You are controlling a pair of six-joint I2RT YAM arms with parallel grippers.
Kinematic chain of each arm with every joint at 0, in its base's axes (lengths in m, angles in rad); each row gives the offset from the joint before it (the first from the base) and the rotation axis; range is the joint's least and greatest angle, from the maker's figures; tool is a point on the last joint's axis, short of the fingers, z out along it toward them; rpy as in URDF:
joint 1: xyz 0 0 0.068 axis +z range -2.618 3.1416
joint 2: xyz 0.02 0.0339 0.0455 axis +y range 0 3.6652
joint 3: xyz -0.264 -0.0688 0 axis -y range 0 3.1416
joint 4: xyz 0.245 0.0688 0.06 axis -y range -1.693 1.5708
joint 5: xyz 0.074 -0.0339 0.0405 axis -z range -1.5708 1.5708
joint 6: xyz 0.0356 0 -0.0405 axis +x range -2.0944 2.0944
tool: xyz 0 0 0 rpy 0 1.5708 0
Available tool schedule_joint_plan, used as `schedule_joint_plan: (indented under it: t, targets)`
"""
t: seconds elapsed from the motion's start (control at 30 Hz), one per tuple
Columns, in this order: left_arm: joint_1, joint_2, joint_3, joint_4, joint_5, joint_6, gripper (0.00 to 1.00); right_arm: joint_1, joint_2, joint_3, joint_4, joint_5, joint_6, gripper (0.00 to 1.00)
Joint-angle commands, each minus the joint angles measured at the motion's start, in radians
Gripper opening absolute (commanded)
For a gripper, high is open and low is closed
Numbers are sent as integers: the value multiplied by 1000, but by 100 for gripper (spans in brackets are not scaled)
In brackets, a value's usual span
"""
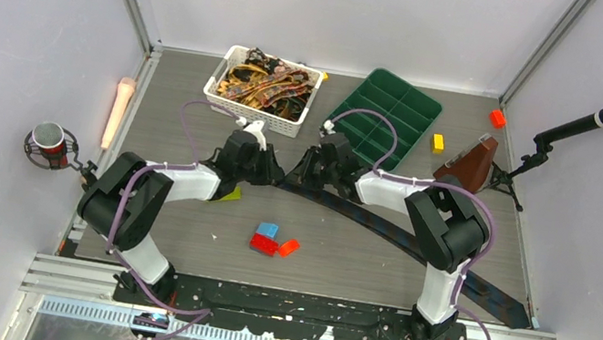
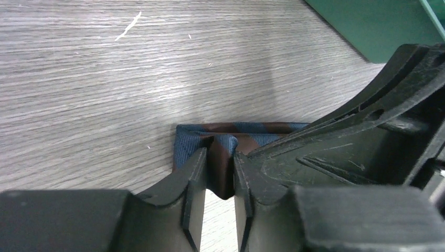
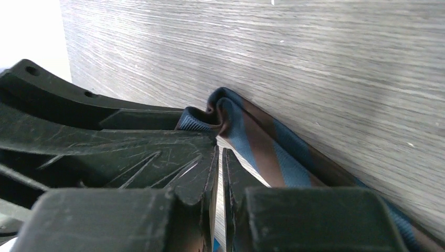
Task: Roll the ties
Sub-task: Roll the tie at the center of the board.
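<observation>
Your left gripper pinching a fold of the navy tie, your right gripper just behind that fold, grip unclear

Bright and even from overhead in the top view, with only soft, short shadows, and slight bowing toward the frame's corners. Crisp on the wood grain and on the fold of the tie in the left wrist view, soft on the black jaws nearest the lens, with a dim shadow band across the grain. Blown out to white past the surface's edge in the right wrist view, with dull glints on the scuffed jaws.
</observation>
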Motion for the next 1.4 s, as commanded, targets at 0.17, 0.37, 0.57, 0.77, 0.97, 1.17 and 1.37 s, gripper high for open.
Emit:
schedule_joint_plan:
  t: [0.17,0.37,0.57,0.77,0.97,1.17,1.37]
  targets:
    - [-35,-5,44,24,23,33,46,-12,-6,-8,-13,36,-6,12]
    - [-48,-1,49,30,42,40,45,-12,-45,-31,-53,93,-30,12]
    - [-51,9,51,38,41,38,41,-13,-88,-40,-104,145,-47,12]
    - [-51,20,52,50,28,31,22,-12,-137,-55,-121,140,-56,13]
    - [-51,38,60,57,24,22,5,-12,-153,-70,-94,93,-31,14]
    - [-51,44,64,58,17,21,3,-12,-119,-59,-48,25,9,15]
    - [-51,38,62,56,14,22,3,-12,-84,-45,-21,4,23,15]
